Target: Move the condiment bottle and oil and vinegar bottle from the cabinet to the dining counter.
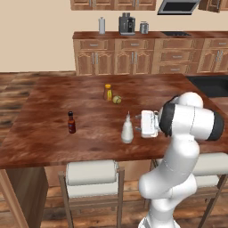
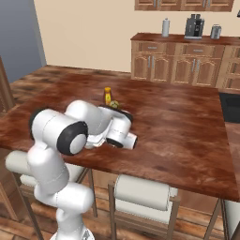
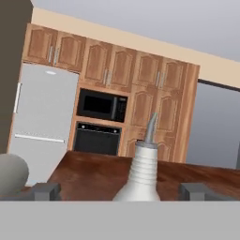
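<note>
I am parked at the near edge of the dining counter (image 1: 53, 133), its glossy red-brown top running wide to the left and ahead of me, with two cushioned stools (image 1: 91, 173) tucked under that near edge. The black sink (image 1: 213, 85) cuts into the far right corner. Right of the arm the top is mostly bare, so there is open room on that side. Behind the island a run of drawer cabinets (image 1: 133, 55) carries a coffee machine (image 1: 127, 24) and a steel canister (image 1: 101, 25).

On the wood, the oil and vinegar bottle (image 1: 127, 130) stands upright near the front edge, directly ahead of my gripper (image 1: 139, 124). In the hand view the fingers (image 3: 46, 190) sit spread wide to either side of the bottle's upper part, apart from it, holding nothing. The condiment bottle (image 1: 71, 122) stands upright well to the left. Farther back, an orange-yellow jar (image 1: 107, 92) stands just beside a small round yellow-green thing (image 1: 116, 99).
</note>
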Controlling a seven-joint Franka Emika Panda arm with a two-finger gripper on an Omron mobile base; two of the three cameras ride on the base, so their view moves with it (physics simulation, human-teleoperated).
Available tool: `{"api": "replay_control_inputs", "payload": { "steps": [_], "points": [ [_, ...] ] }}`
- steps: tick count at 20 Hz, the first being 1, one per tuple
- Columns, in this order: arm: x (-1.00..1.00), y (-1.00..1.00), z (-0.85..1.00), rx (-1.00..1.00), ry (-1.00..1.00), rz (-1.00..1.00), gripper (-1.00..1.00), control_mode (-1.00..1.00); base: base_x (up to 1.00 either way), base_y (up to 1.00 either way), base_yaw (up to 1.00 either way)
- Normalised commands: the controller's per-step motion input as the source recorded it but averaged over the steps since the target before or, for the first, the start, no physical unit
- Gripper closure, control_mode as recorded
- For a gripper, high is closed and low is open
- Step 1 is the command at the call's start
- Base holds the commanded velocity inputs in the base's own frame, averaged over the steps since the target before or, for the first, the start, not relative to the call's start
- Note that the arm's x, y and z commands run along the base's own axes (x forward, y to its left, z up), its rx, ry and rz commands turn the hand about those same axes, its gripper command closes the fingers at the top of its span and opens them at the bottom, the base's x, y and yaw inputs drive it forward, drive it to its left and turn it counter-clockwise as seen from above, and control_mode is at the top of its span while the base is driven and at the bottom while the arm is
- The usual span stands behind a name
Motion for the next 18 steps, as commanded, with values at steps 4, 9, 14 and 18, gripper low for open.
{"api": "replay_control_inputs", "payload": {
  "steps": [4, 9, 14, 18],
  "points": [
    [-0.50, -0.38, 0.39, 0.00, -0.06, 0.00, -1.00, -1.00, 0.00, 0.00, 0.00],
    [-0.64, -0.36, 0.45, 0.00, -0.06, 0.00, -1.00, -1.00, 0.00, 0.00, 0.00],
    [-0.79, -0.24, 0.53, 0.00, -0.06, -0.03, -1.00, -1.00, 0.00, 0.00, 0.00],
    [-0.82, -0.04, 0.63, 0.00, -0.06, -0.03, -1.00, -1.00, 0.00, 0.00, 0.00]
  ]
}}
